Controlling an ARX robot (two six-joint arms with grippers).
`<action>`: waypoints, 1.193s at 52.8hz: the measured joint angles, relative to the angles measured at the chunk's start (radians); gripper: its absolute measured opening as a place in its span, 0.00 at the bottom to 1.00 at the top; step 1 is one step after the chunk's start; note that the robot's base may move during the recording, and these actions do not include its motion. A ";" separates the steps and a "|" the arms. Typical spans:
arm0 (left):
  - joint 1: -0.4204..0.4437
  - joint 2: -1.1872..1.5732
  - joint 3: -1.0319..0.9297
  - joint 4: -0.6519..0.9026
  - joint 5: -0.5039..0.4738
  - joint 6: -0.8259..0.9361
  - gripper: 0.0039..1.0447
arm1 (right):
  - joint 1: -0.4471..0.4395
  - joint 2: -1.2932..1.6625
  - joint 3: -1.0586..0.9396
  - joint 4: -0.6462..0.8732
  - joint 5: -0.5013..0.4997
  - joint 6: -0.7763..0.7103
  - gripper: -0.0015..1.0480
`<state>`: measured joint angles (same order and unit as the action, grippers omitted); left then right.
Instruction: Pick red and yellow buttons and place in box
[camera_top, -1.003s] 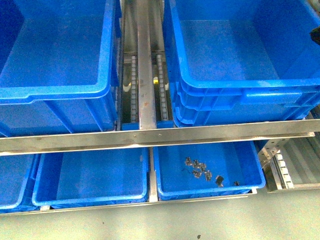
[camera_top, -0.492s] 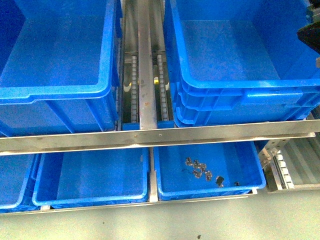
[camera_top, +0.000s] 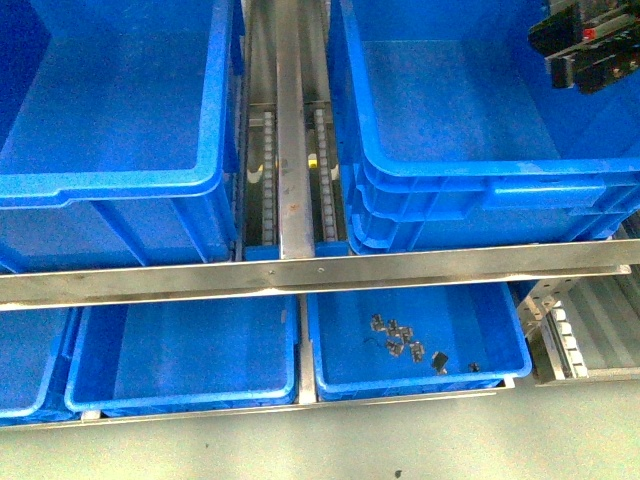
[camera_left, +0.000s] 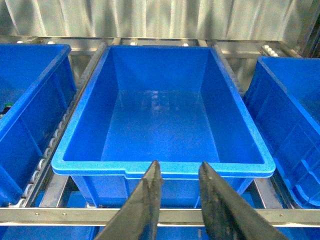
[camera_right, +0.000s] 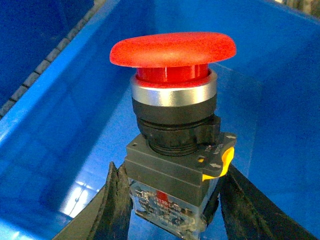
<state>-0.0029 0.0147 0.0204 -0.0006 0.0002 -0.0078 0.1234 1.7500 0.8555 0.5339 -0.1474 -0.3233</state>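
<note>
A red button (camera_right: 172, 50), a red mushroom cap on a black-grey body with a yellow tab, stands upright in the right wrist view. My right gripper (camera_right: 172, 192) is shut on its body, and the blue floor of the box (camera_right: 280, 100) lies beneath it. In the front view the right gripper (camera_top: 585, 45) hangs over the far right side of the box (camera_top: 480, 185); the button cannot be made out there. My left gripper (camera_left: 179, 165) is open and holds nothing, just short of the rim of another deep blue crate (camera_left: 100, 165). No yellow button is in view.
A second deep crate (camera_top: 110, 185) stands at the left, with a roller track and steel beam (camera_top: 290, 150) between the two. A steel rail (camera_top: 300, 268) crosses in front. Below are shallow blue trays; one (camera_top: 500, 365) holds several small metal parts (camera_top: 405, 345).
My right gripper has come in from the right edge of the front view and moved leftward over the right-hand box. Nothing else has moved.
</note>
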 joint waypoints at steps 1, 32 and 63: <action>0.000 0.000 0.000 0.000 0.000 0.000 0.38 | 0.000 0.012 0.013 -0.004 0.000 0.000 0.39; 0.000 0.000 0.000 0.000 0.000 0.001 0.93 | -0.020 0.757 1.023 -0.485 0.100 0.102 0.39; 0.000 0.000 0.000 0.000 0.000 0.001 0.93 | -0.011 1.084 1.588 -0.815 0.144 0.148 0.70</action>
<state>-0.0029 0.0147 0.0204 -0.0006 0.0002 -0.0067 0.1123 2.8342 2.4435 -0.2813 -0.0036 -0.1757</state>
